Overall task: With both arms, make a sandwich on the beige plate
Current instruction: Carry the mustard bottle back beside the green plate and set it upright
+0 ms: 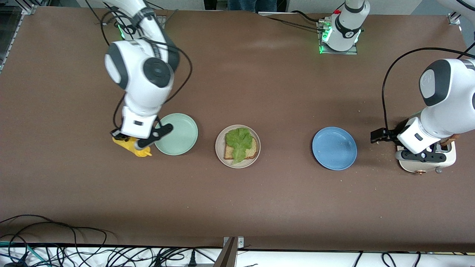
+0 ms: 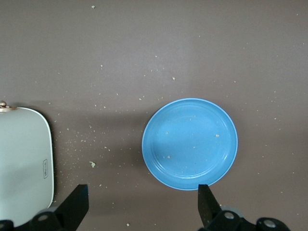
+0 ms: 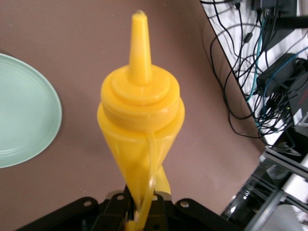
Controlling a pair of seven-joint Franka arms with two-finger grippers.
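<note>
Nearest the front camera: the beige plate [image 1: 238, 146] sat mid-table with one wheat bread slice [image 1: 241, 151] on it and a ruffled lettuce leaf [image 1: 239, 139] laid over the top. No second slice on it, so I judged the sandwich about half built: top slice and probably sauce still owed.

At the plate's 9 o'clock in the front view, the mint green plate [image 1: 176, 134] held nothing. At that plate's own 9 o'clock, the right gripper [image 1: 130, 142] had its jaws pinched tight on a yellow squeeze bottle [image 3: 140, 120], which it gripped at the base end so the nozzle pointed away from the wrist. Likely reason: a grip there leaves the nozzle free to aim at the lettuce.

At the beige plate's 3 o'clock, the blue plate [image 2: 189, 143] was bare except for crumbs. Crumbs also dotted the table [image 1: 259, 200] around it.

Farther toward the left arm's end, the left gripper [image 2: 142, 204] hovered with jaws spread wide and nothing between them, over the table between the blue plate and a white toaster [image 1: 425, 162]. My guess was that the remaining slice comes from the toaster, so the open jaws made sense.
</note>
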